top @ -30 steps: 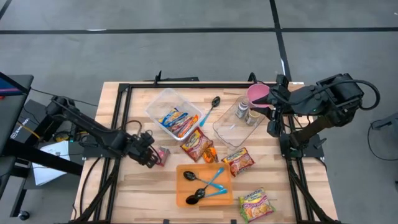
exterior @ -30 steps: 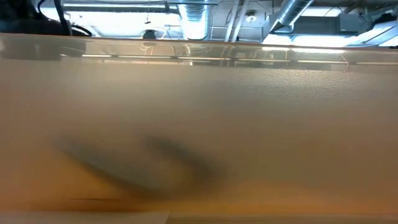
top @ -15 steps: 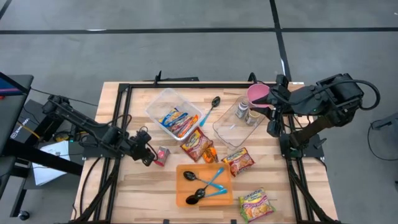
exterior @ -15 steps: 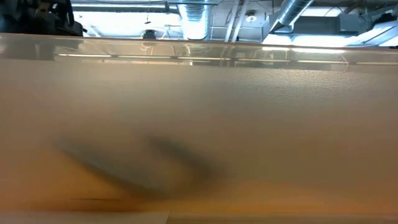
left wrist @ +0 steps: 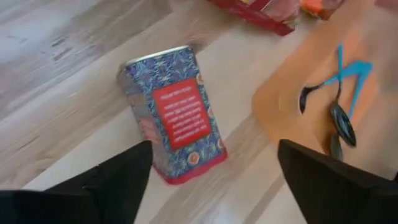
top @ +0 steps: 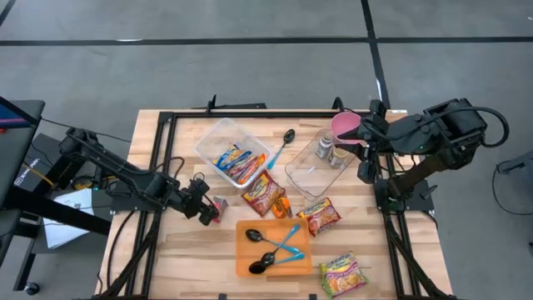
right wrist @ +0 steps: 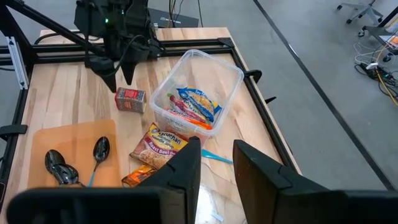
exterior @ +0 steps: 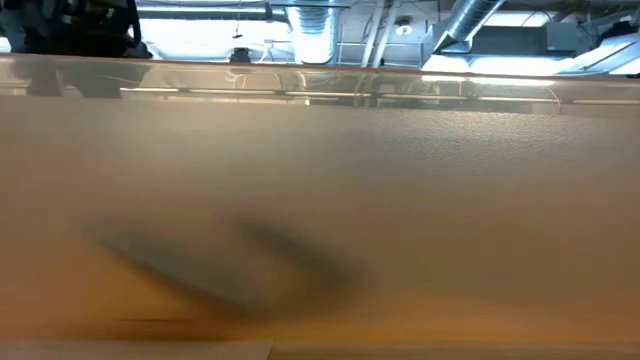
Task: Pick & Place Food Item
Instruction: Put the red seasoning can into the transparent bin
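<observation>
Since a second ago your left gripper (top: 210,209) has gone from clamped to spread wide, and the small red-and-blue tin (top: 219,204) now lies free on the table (top: 183,250) just beside the fingertips, between the arm and the orange cutting board (top: 273,247). You can read that either as a release or as a fresh approach; the tin is not in the clear tub (top: 236,150) with the snack bags. Your right gripper (top: 364,171) waits at the far right edge near the pink cup (top: 345,127), jaws only narrowly apart and holding nothing.

From table height you get little: a blurred tan surface fills the picture, with ceiling ducts and lights of the room above it.

Through the left wrist, the tin (left wrist: 176,112) lies on pale wood between the two dark fingers (left wrist: 112,180), touching neither.

Through the right wrist you see the left gripper (right wrist: 121,71) poised just beside the tin (right wrist: 129,98), the tub (right wrist: 224,74) close by, and grey floor beyond.
</observation>
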Controlling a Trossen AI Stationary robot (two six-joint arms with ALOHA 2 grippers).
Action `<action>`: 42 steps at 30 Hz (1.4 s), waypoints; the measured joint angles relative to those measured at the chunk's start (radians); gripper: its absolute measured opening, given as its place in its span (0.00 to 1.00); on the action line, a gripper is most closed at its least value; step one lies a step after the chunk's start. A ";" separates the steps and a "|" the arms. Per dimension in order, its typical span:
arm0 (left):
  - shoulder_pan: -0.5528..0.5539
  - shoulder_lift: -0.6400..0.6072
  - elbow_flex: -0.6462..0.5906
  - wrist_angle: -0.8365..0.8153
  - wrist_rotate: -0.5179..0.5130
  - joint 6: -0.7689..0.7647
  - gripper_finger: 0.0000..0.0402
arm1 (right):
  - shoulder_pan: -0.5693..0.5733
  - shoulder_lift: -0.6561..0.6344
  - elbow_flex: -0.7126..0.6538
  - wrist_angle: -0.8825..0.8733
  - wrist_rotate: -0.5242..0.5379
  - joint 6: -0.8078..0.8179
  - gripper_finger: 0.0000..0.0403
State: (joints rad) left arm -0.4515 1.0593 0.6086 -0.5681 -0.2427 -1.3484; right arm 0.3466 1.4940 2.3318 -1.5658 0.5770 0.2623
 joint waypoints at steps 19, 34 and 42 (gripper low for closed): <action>0.141 0.278 0.001 0.075 -0.033 -0.098 0.86 | 0.000 0.000 0.000 -0.005 0.000 0.000 0.22; 0.186 0.308 0.003 0.073 -0.009 -0.187 0.47 | 0.000 0.000 0.000 -0.005 -0.003 -0.003 0.22; 0.182 0.256 0.000 0.059 0.048 -0.225 0.47 | 0.000 0.000 0.000 -0.005 -0.003 -0.002 0.22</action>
State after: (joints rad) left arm -0.2696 1.3153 0.6086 -0.5088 -0.1946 -1.5738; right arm 0.3466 1.4940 2.3318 -1.5711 0.5736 0.2604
